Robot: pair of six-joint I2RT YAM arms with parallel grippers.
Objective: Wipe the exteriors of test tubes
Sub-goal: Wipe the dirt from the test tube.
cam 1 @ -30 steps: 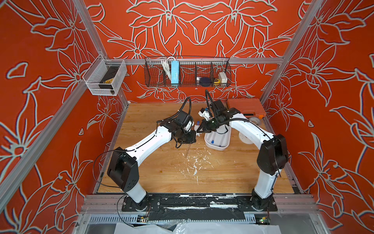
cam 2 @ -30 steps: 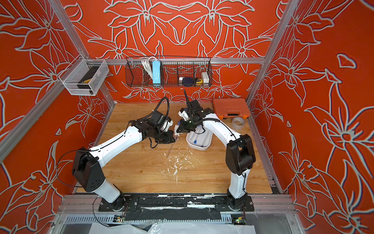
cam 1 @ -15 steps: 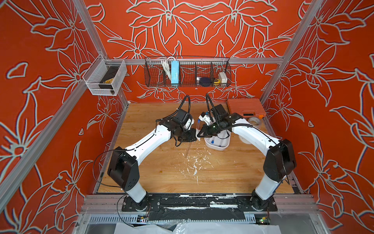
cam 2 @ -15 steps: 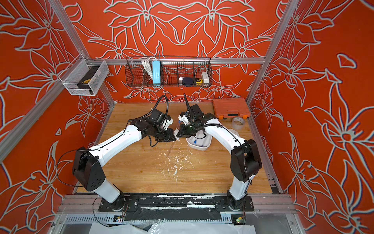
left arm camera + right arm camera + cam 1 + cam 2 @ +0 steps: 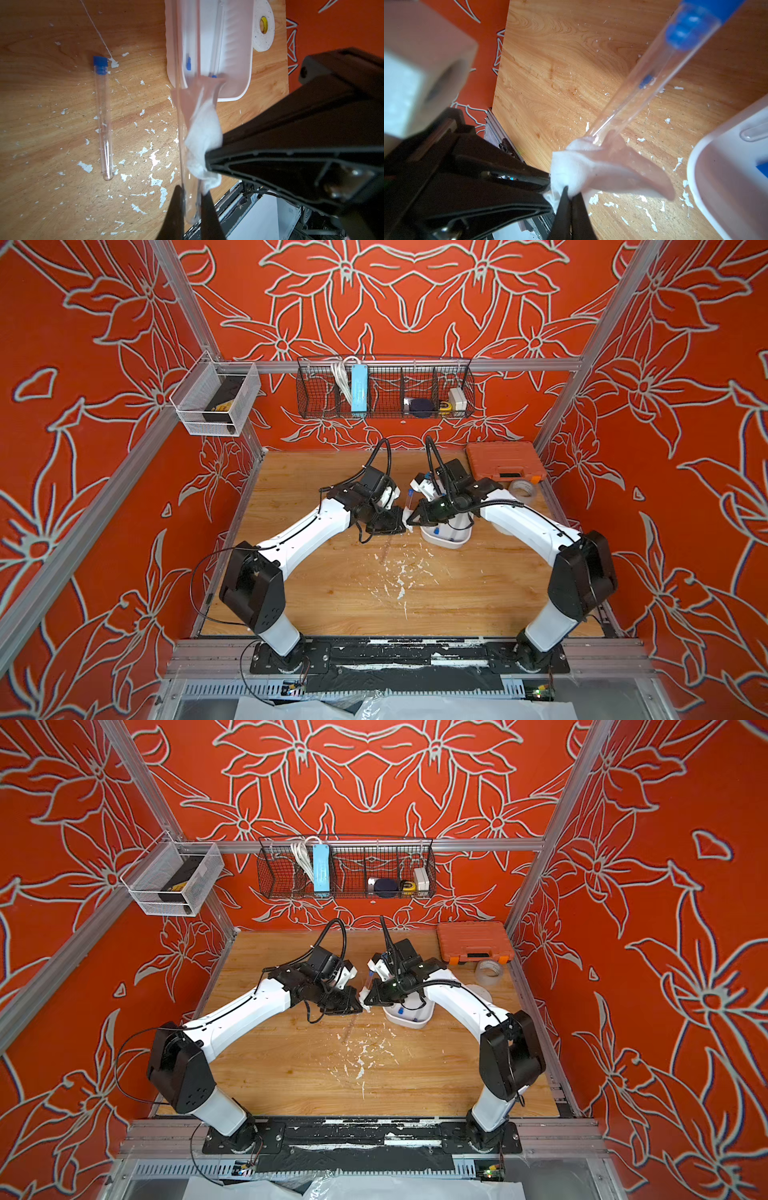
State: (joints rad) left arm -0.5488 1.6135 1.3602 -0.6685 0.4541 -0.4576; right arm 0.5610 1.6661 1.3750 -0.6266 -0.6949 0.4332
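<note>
My left gripper (image 5: 190,194) is shut on the round end of a clear test tube (image 5: 191,206), which stands up from it with its blue cap (image 5: 691,27) at the top. My right gripper (image 5: 570,193) is shut on a crumpled white tissue (image 5: 566,166), which wraps the tube just above the left jaws. In both top views the two grippers (image 5: 401,522) (image 5: 411,520) meet tip to tip beside the white tray (image 5: 446,541). A second test tube (image 5: 104,116) lies loose on the wood. Two more test tubes (image 5: 188,41) (image 5: 218,37) lie in the tray.
An orange case (image 5: 503,462) and a tape roll (image 5: 521,488) sit at the back right of the table. A wire basket (image 5: 384,387) hangs on the back wall. White flecks (image 5: 401,576) litter the wood in front of the grippers.
My right gripper has slid the tissue down the tube toward the left jaws, and the right elbow has swung outward. The left gripper has barely moved.
</note>
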